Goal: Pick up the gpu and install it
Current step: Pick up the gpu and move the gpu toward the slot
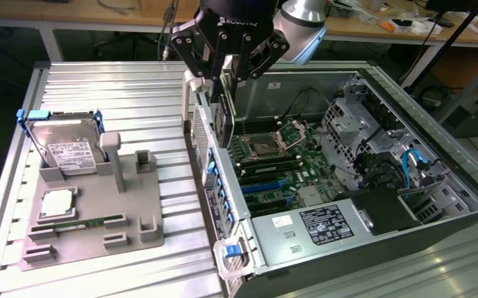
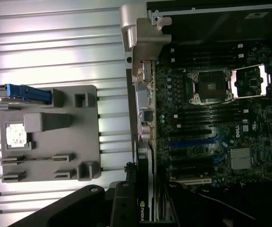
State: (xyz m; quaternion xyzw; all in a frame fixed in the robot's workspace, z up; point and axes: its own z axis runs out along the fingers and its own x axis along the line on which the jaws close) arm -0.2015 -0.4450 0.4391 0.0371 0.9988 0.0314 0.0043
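My gripper (image 1: 226,85) hangs over the rear wall of the open computer case (image 1: 437,186), shut on the gpu (image 1: 221,121). The card hangs on edge, thin and dark, its lower end level with the case's rear rim and just above the motherboard (image 1: 276,164). In the wrist view the gpu (image 2: 149,189) runs out from between the fingers, a small green logo on its edge, pointing along the board's rear side near the expansion slots (image 2: 192,142). The fan face is visible in the exterior view.
A grey fixture tray (image 1: 135,214) lies on the slatted table at the exterior view's left, holding a silver hard drive (image 1: 65,149) in a blue bracket, a processor chip (image 1: 57,202) and a memory stick (image 1: 77,225). A power supply (image 1: 322,223) and drive cage (image 1: 351,118) crowd the case.
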